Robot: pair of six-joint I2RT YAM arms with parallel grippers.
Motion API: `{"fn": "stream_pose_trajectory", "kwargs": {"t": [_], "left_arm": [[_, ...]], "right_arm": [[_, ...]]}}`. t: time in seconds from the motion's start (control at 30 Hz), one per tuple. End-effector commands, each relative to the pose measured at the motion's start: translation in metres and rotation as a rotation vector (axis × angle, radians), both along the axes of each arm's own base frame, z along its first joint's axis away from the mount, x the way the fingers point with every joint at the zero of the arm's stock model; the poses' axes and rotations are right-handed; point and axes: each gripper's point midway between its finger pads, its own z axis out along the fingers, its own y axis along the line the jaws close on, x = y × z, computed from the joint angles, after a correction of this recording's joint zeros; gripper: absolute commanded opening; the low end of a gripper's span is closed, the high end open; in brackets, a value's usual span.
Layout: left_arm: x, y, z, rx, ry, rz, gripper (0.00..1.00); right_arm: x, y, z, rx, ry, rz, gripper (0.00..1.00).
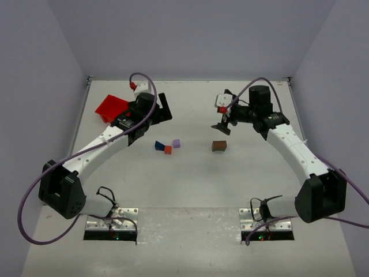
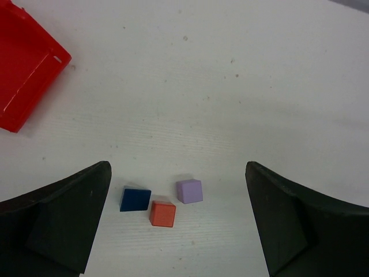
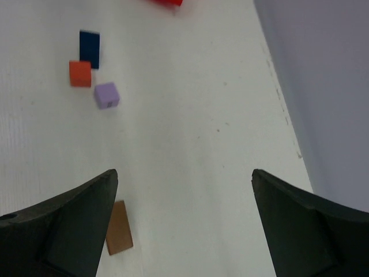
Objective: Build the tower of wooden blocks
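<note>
Four small blocks lie loose on the table. The dark blue wedge (image 1: 159,145), orange-red block (image 1: 168,149) and lilac block (image 1: 176,143) sit close together at the middle; the brown block (image 1: 218,146) lies apart to their right. My left gripper (image 1: 155,115) is open and empty above and behind the cluster; in the left wrist view the blue wedge (image 2: 135,199), orange-red block (image 2: 162,213) and lilac block (image 2: 189,191) lie between its fingers. My right gripper (image 1: 222,124) is open and empty, hovering just behind the brown block (image 3: 119,227), which shows beside its left finger.
A red plastic bin (image 1: 110,108) stands at the back left, beside the left wrist; its corner shows in the left wrist view (image 2: 23,69). The enclosure's walls close off the table at the back and sides.
</note>
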Motion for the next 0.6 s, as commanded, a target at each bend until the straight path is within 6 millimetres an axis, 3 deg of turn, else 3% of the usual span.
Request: {"fn": "stream_pose_trajectory", "kwargs": {"t": [0.0, 0.13, 0.3, 0.47, 0.57], "left_arm": [[0.006, 0.035, 0.017, -0.11, -0.038, 0.126, 1.0], [0.003, 0.048, 0.006, -0.12, -0.015, 0.168, 1.0], [-0.002, 0.048, -0.008, -0.12, 0.021, 0.163, 1.0], [-0.011, 0.058, -0.023, -0.093, 0.058, 0.207, 1.0], [-0.013, 0.059, -0.028, -0.087, 0.067, 0.204, 1.0]], "right_arm": [[0.027, 0.015, 0.084, 0.309, 0.123, -0.212, 0.99], [0.033, 0.021, 0.082, 0.446, 0.366, -0.413, 0.99], [0.025, 0.057, 0.039, 0.336, 0.374, -0.578, 0.99], [-0.018, 0.103, -0.008, 0.177, 0.401, -0.28, 0.99], [-0.018, 0.112, -0.04, 0.069, 0.355, -0.148, 0.99]]}}
